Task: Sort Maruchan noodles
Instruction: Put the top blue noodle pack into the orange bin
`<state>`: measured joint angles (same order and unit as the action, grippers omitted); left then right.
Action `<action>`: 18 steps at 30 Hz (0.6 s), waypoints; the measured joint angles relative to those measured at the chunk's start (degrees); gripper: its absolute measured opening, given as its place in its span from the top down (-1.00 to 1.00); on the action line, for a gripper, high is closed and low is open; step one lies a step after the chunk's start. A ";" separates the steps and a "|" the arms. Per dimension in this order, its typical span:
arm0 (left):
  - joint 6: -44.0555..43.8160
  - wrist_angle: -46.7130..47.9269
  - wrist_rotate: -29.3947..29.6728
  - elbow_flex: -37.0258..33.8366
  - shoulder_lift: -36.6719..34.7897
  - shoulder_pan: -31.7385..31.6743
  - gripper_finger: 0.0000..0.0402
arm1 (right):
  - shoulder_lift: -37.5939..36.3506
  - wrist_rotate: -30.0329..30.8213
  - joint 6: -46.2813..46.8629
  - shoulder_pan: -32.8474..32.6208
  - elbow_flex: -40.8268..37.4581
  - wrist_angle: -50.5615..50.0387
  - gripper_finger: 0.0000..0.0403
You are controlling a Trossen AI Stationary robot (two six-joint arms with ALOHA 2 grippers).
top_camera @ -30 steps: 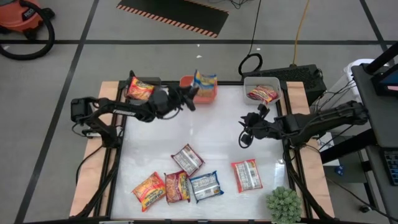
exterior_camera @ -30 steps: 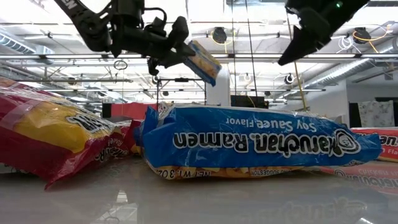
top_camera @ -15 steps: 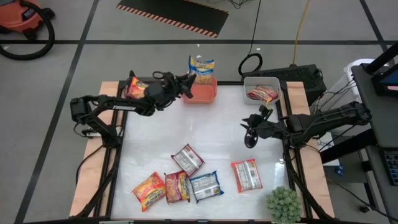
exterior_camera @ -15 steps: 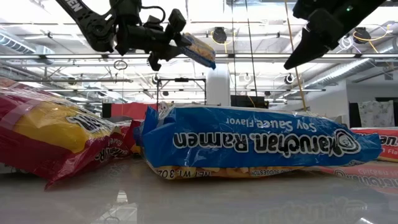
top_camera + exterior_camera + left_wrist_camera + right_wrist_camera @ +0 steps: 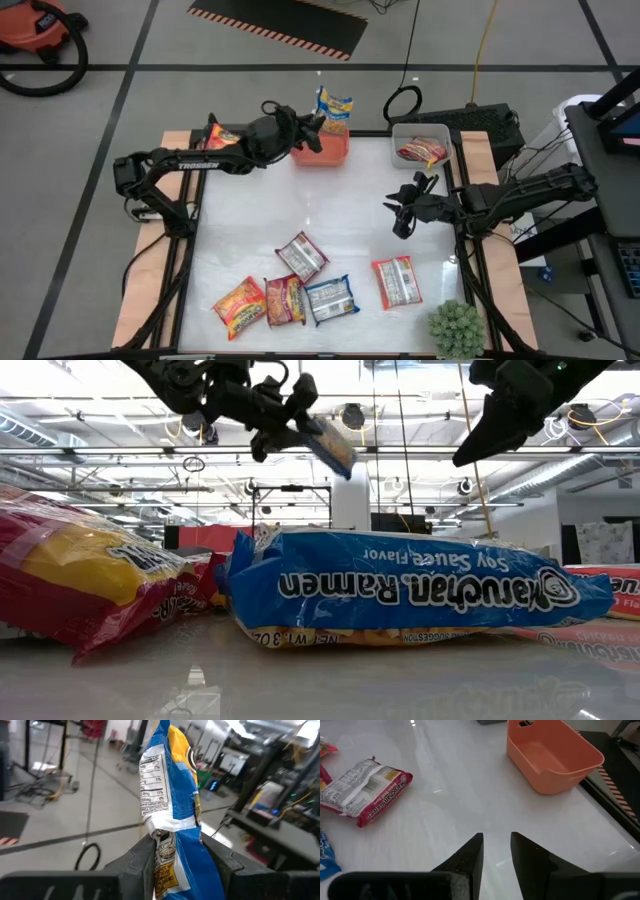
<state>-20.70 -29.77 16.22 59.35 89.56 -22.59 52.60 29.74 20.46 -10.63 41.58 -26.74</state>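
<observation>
The white counter (image 5: 330, 230) carries five packets in the high view: a red one (image 5: 301, 256) and a red one (image 5: 397, 281) apart, then orange (image 5: 239, 306), red (image 5: 285, 300) and blue (image 5: 331, 299) in a row. The left pincer (image 5: 318, 119) is clamped on a blue packet (image 5: 335, 105) above the orange bin (image 5: 322, 148); only its wrist view shows the nutrition label. Only the right wrist view shows that bin empty, and the right pincer (image 5: 496, 851) slightly apart over bare counter.

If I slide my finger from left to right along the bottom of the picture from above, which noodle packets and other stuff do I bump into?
Orange-yellow plastic noodle packet → red-and-yellow noodle packet → blue-and-yellow noodle packet → red-and-white noodle packet → green spiky plant. A second red-and-white packet sits higher, above the red-and-yellow one, so I left it out.
</observation>
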 joint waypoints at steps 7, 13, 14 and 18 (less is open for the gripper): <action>-3.53 6.17 0.16 -0.35 0.27 -1.25 0.40 | 0.00 -0.01 0.96 -0.30 0.00 -0.02 0.55; -5.89 5.23 0.15 -0.35 3.74 -0.90 0.40 | 0.00 -0.02 1.15 -1.75 0.00 0.00 0.55; -6.60 5.48 0.13 -0.36 4.39 -0.90 0.40 | 0.00 -0.02 1.17 -1.94 0.00 -0.04 0.55; -8.41 5.22 0.36 -0.37 6.65 -0.92 0.40 | 0.01 0.03 1.12 -2.53 0.00 -0.04 0.55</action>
<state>-29.10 -24.56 16.58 58.98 96.21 -23.51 52.61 29.77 21.58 -13.16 41.58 -26.78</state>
